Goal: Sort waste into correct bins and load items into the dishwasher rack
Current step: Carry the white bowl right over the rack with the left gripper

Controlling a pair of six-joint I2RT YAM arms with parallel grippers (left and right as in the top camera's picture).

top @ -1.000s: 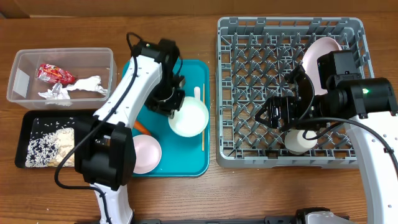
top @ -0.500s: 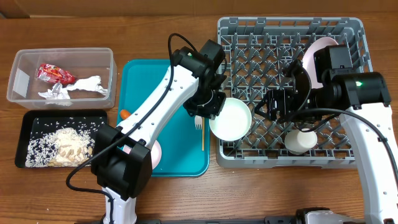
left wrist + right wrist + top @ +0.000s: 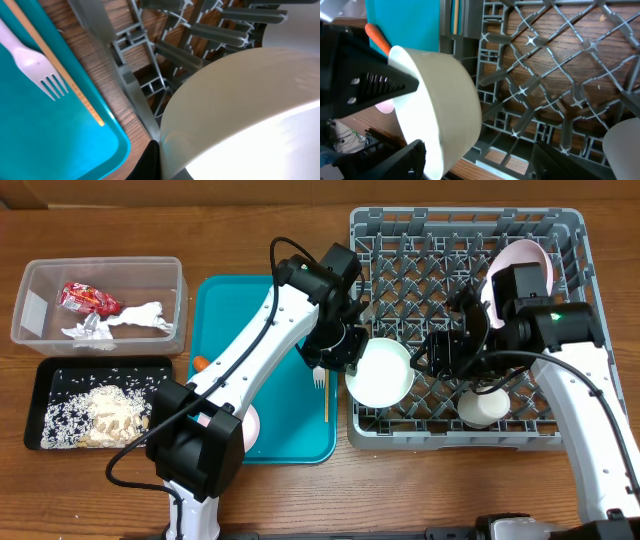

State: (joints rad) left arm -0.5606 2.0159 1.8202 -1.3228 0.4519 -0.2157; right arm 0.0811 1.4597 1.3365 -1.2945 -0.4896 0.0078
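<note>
My left gripper (image 3: pixel 350 362) is shut on the rim of a white bowl (image 3: pixel 380 373) and holds it tilted over the left edge of the grey dishwasher rack (image 3: pixel 465 225). In the left wrist view the bowl (image 3: pixel 240 115) fills the lower right, with one finger of the gripper (image 3: pixel 156 161) against its wall. My right gripper (image 3: pixel 437 358) is open just right of the bowl. In the right wrist view the bowl (image 3: pixel 440 100) lies between the fingers of the gripper (image 3: pixel 480 162), close to the left one. A fork (image 3: pixel 318 377) and chopstick (image 3: pixel 325 402) lie on the teal tray (image 3: pixel 265 310).
A pink plate (image 3: pixel 522 262) stands in the rack and a white cup (image 3: pixel 483 408) sits at its front. A carrot (image 3: pixel 200 364) and a pink bowl (image 3: pixel 248 428) are on the teal tray. The clear tub (image 3: pixel 40 280) holds a red wrapper (image 3: pixel 88 298) and napkin (image 3: pixel 130 320). The black tray (image 3: pixel 60 370) holds rice (image 3: pixel 95 415).
My left arm has lifted the white bowl off the teal tray and carried it right, onto the rack's left edge. My right gripper has moved down and begun to close.
</note>
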